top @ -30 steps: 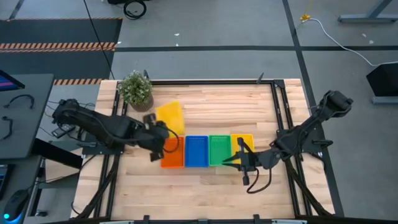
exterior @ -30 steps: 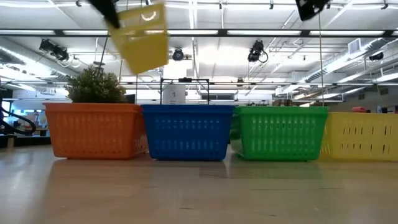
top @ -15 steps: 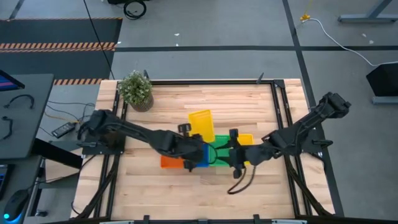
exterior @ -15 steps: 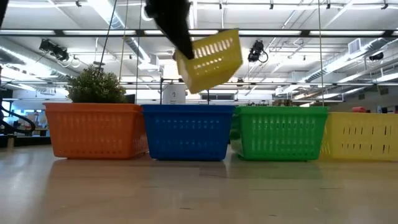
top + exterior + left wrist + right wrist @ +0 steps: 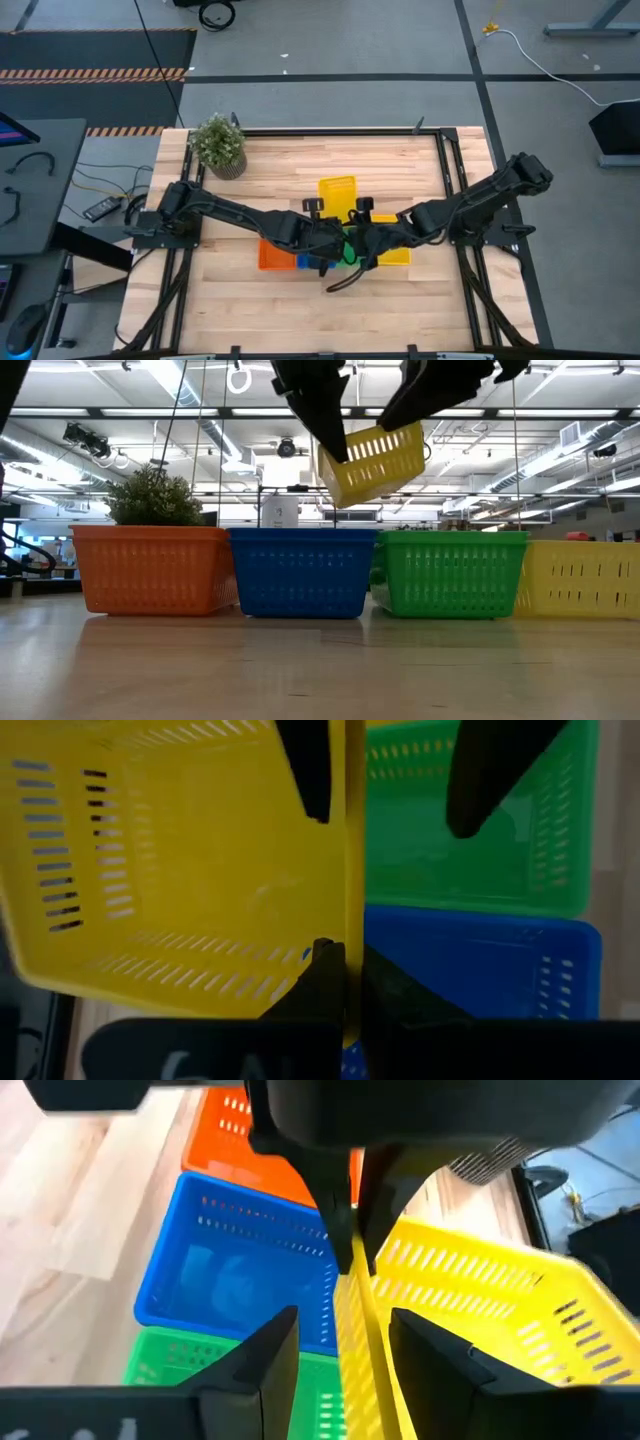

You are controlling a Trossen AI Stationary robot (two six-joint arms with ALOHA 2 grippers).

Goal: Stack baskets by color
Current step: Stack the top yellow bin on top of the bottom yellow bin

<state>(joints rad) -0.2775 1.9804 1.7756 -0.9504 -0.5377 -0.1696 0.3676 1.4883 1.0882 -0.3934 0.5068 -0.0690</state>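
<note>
I'm holding the loose yellow basket [image 5: 374, 460] in the air with the left gripper [image 5: 335, 955], whose fingers are pinched tight on one side wall of it. It's hanging tilted, mostly behind the row with only its gripped end over it, and well clear of it. Below the grip I'm seeing the blue basket [image 5: 298, 572] and the green basket [image 5: 452, 572]; the orange basket [image 5: 152, 570] sits off to one end of the row, the other yellow basket [image 5: 583, 578] at the far end, past the green.

The right gripper [image 5: 338, 1345] is coming in from the opposite side. Its fingers are standing wide, one on each side of the same yellow rim — not closed on it yet, as far as I can tell.

Progress, as I'm judging it: orange, blue and green are each sitting as one pile on the table [image 5: 400, 170], though I cannot tell from here whether each is already doubled. The yellow pair is the one plainly unfinished — the basket in my grip needs carrying across to the far end and nesting into its match. The potted plant [image 5: 218, 144] is standing well off at a corner.
</note>
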